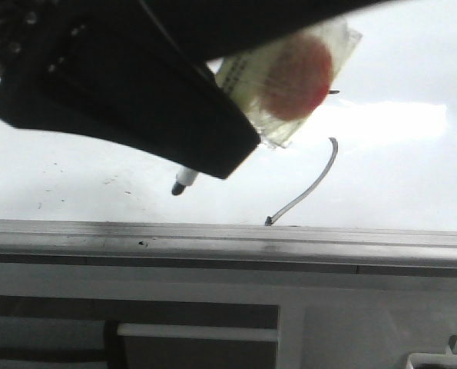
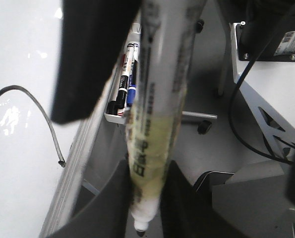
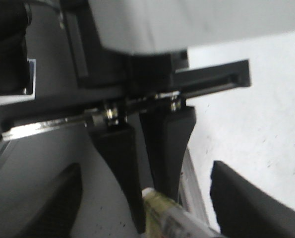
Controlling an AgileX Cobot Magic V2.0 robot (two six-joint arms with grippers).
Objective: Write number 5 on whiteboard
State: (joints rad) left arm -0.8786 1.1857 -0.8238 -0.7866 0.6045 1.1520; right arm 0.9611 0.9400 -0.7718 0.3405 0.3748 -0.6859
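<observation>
The left black gripper (image 1: 183,157) pinches a white marker with a yellowed label (image 2: 154,124), its dark tip (image 1: 178,188) hanging just above the glossy white whiteboard (image 1: 382,177). A thin grey curved cable lies on the board; part of the board hides behind the gripper and a blurred red-spotted tag (image 1: 293,77). The right gripper shows its two black fingers close to the marker

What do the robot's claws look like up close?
The left claw has chunky, smooth black fingers. In the right wrist view the right claw shows two black wedge-shaped fingers under a silvery rail with small bolts. The right claw's own fingers are black too.
</observation>
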